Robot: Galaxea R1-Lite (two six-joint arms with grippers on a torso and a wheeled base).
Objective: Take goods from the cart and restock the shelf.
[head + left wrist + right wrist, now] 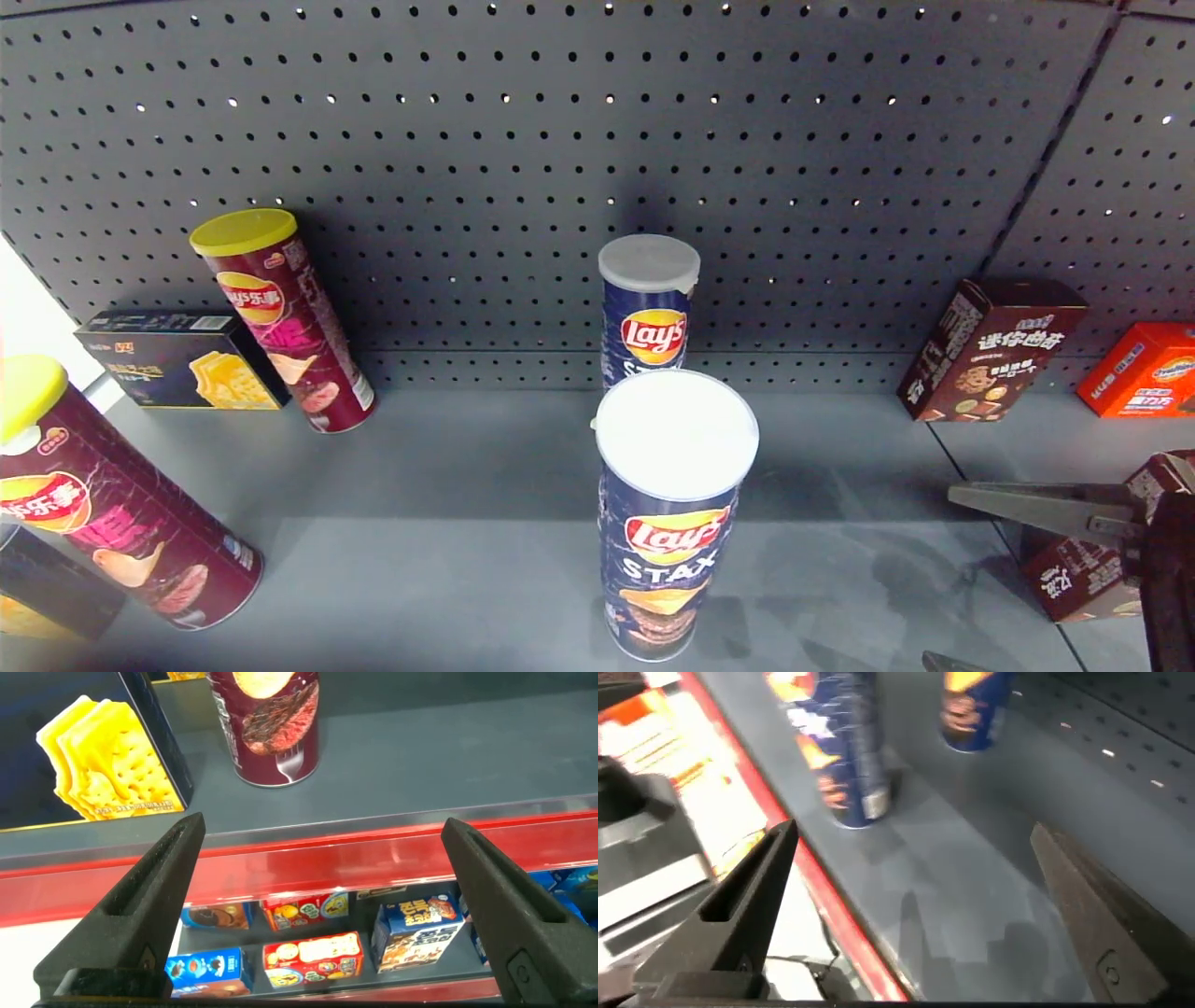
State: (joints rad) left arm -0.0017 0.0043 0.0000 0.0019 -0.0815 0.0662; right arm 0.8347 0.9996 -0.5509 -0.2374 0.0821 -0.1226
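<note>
Front blue crisp can (pixel 672 523): stood upright at centre-bottom on the shelf (pixel 448 485), second blue can (pixel 647 308) behind it. Right gripper (pixel 913 831): released and empty, lower right. Left gripper (pixel 322 821): likewise spread, holding nothing. Next fetch likely wanted a withdrawal kept wide of the cans.

Shelf (pixel 448 485): painted metal, matt w/ faint sheen.
Back panel (pixel 560 140): perforated metal, matt.
Blue cans (pixel 665 569): glossy printed wrap; white lids (pixel 676 434) translucent plastic.
Maroon cans (pixel 299 345): glossy; yellow lids (pixel 244 231) plastic.
Boxes (pixel 990 350): printed card, semi-gloss.
Edge strip (pixel 374 859): glossy plastic.
Left gripper (pixel 322 826) fingers (pixel 140 915): matt black, fine-grained.
</note>
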